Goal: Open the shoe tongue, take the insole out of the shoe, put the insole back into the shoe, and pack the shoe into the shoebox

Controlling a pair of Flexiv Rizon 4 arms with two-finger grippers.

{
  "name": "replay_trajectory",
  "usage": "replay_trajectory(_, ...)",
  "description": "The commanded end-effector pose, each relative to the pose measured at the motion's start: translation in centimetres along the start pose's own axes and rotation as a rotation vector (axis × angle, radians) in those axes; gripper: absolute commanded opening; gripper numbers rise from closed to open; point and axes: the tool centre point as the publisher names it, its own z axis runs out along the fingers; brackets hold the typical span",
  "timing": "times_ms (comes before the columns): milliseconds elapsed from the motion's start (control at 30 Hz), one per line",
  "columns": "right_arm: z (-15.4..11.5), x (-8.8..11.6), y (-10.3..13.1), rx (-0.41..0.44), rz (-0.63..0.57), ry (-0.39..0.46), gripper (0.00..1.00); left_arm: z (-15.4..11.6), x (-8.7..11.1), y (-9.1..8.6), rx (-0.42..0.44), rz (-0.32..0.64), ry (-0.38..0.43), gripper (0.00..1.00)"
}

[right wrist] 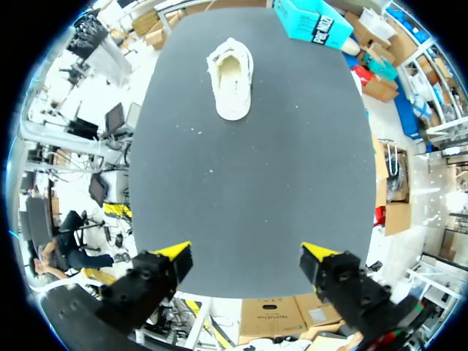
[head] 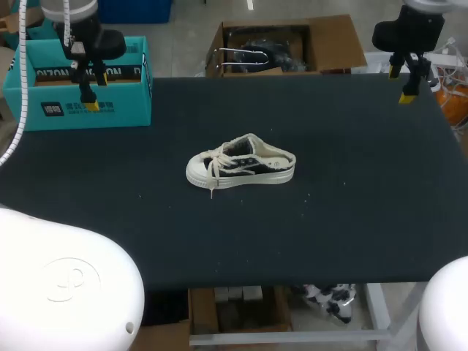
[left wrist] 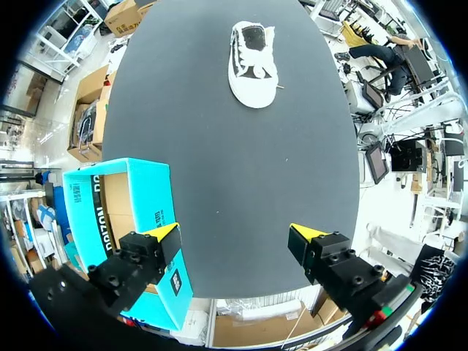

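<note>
The shoe (head: 241, 162) stands on its sole in the middle of the counter (head: 351, 219), toe to the left. The shoebox (head: 124, 99) is at the far left. The left end effector (left wrist: 237, 235) hangs above the shoebox, the right end effector (right wrist: 246, 252) above the far right corner. Both are wide and hold nothing.

This is looking like a robotics lab; two industrial arms, the left arm (head: 80, 33) and the right arm (head: 411, 29), are hanging over the far corners of the tabletop (head: 351, 219); a single shoe (head: 241, 162) is lying at its middle.
</note>
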Motion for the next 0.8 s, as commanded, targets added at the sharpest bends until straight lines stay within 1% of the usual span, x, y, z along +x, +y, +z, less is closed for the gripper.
replay_trajectory(33,0.3,-0.1,0.3,-0.101,0.038,-0.033,1.0,-1.1,0.9,-3.1,-0.028,-0.077,-0.02,1.0)
replay_trajectory(67,0.7,0.0,0.6,-0.124,0.036,-0.042,1.0,-1.2,1.2,-3.9,-0.04,-0.099,-0.032,1.0)
replay_trajectory(100,1.0,0.2,1.0,-0.165,0.045,-0.046,1.0,-1.3,1.3,-4.6,-0.041,-0.143,-0.023,1.0)
replay_trajectory(133,1.5,0.4,1.4,-0.184,0.065,-0.049,1.0,-1.3,1.6,-5.4,-0.042,-0.175,-0.007,1.0)
replay_trajectory(167,2.0,0.6,1.8,-0.213,0.054,-0.057,1.0,-1.2,1.9,-6.1,-0.051,-0.205,-0.011,1.0)
replay_trajectory(200,2.4,0.9,2.1,-0.243,0.061,-0.06,1.0,-1.0,2.3,-6.8,-0.058,-0.25,0.009,1.0)
replay_trajectory(233,3.1,1.0,2.5,-0.255,0.08,-0.057,1.0,-0.8,2.7,-7.4,-0.067,-0.276,0.007,1.0)
replay_trajectory(300,4.2,1.8,3.7,-0.31,0.072,-0.05,1.0,-0.4,3.2,-8.3,-0.029,-0.343,0.063,1.0)
replay_trajectory(333,4.9,1.9,4.1,-0.319,0.088,-0.039,1.0,-0.2,3.6,-8.8,-0.037,-0.377,0.058,1.0)
replay_trajectory(367,5.6,2.2,4.8,-0.326,0.071,-0.042,1.0,0.0,3.9,-9.1,-0.017,-0.43,0.091,1.0)
replay_trajectory(400,6.0,2.5,5.2,-0.352,0.08,-0.036,1.0,0.2,4.2,-9.5,-0.021,-0.471,0.091,1.0)
replay_trajectory(433,6.6,2.7,5.7,-0.358,0.089,-0.034,1.0,0.5,4.4,-9.8,-0.036,-0.531,0.091,1.0)
replay_trajectory(500,7.3,3.2,6.4,-0.407,0.099,-0.04,1.0,0.7,4.9,-10.2,0.002,-0.57,0.121,1.0)
replay_trajectory(533,7.7,3.4,6.8,-0.404,0.102,-0.04,1.0,1.0,5.1,-10.3,-0.008,-0.642,0.12,1.0)
replay_trajectory(567,8.1,3.7,7.2,-0.426,0.102,-0.042,1.0,1.1,5.3,-10.4,0.001,-0.669,0.117,1.0)
replay_trajectory(600,8.4,3.9,7.6,-0.441,0.108,-0.041,1.0,1.2,5.4,-10.5,0.022,-0.711,0.138,1.0)
replay_trajectory(633,8.8,4.1,8.0,-0.456,0.112,-0.039,1.0,1.4,5.6,-10.5,0.024,-0.783,0.144,1.0)
replay_trajectory(667,9.0,4.3,8.4,-0.491,0.126,-0.043,1.0,1.6,5.7,-10.7,0.016,-0.81,0.153,1.0)
replay_trajectory(700,9.2,4.5,8.7,-0.522,0.137,-0.046,1.0,1.6,6.0,-11.0,-0.016,-0.804,0.153,1.0)
replay_trajectory(800,9.2,4.5,8.7,-0.522,0.137,-0.046,1.0,1.6,6.0,-11.0,-0.016,-0.804,0.153,1.0)
